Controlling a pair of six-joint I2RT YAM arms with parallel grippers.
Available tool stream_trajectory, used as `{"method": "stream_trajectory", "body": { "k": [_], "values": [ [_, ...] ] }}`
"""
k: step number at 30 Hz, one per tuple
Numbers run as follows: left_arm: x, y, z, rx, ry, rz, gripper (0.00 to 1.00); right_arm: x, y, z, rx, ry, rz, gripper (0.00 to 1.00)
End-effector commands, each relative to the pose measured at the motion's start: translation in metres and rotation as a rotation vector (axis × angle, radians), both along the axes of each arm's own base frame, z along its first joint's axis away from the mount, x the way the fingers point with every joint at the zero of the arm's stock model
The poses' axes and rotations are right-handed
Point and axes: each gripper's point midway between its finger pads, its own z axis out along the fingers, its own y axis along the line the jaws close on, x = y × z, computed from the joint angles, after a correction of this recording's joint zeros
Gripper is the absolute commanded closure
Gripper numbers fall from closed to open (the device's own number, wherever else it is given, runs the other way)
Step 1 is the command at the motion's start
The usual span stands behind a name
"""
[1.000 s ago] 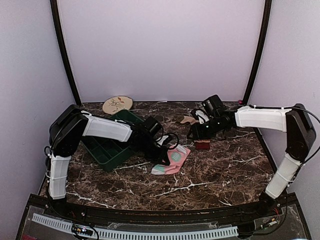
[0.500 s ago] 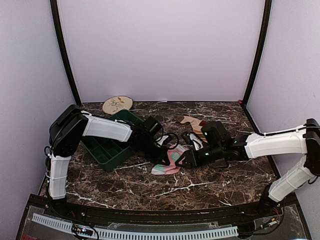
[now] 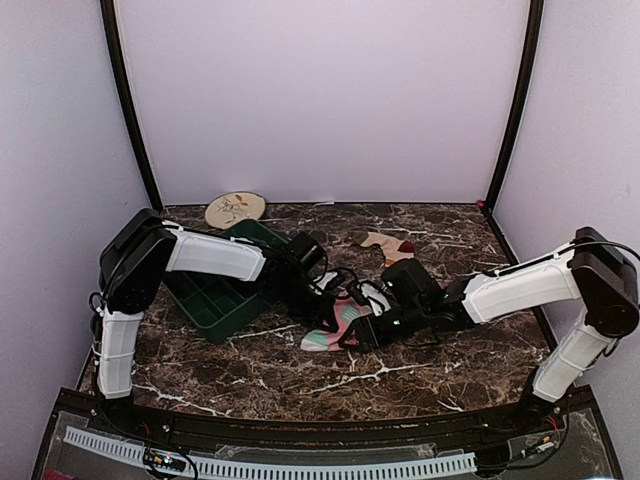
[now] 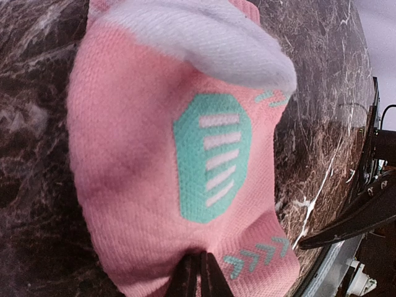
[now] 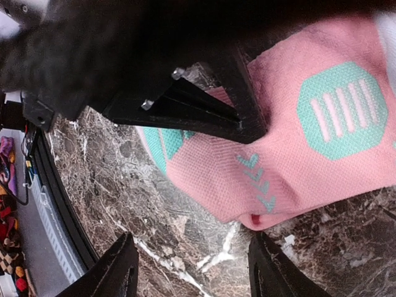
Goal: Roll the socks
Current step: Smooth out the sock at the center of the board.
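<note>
The pink sock (image 3: 330,333) with mint-green marks lies flat on the marble at the table's middle, and it fills the left wrist view (image 4: 154,154). My left gripper (image 3: 327,316) (image 4: 199,275) is shut, pinching a pucker of the sock's fabric near one edge. My right gripper (image 3: 362,329) (image 5: 195,272) hovers open at the sock's right side, its fingers (image 5: 120,269) straddling bare marble just off the sock's edge (image 5: 297,161), with nothing between them. The striped tan sock (image 3: 388,243) lies apart, further back.
A dark green tray (image 3: 205,295) sits under my left arm at the left. A round patterned plate (image 3: 235,208) lies by the back wall. The left gripper's black body (image 5: 185,105) crowds the top of the right wrist view.
The right arm has swung from the back right down to the pink sock, and its jaws have widened. The left gripper has kept its pinch and place.
</note>
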Motion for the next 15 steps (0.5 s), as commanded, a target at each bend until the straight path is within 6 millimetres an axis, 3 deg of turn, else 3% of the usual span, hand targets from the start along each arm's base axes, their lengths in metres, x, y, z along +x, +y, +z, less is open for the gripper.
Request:
{"method": "stream_trajectory", "body": {
  "k": [1,15],
  "values": [
    [-0.025,0.029,-0.037,0.16,0.105,-0.016,0.92,0.009,0.015,-0.001,-0.007,-0.062,0.067,0.41],
    [-0.022,0.023,-0.035,0.149,0.103,-0.027,0.92,0.018,0.014,-0.02,-0.043,-0.052,0.142,0.41]
  ]
}}
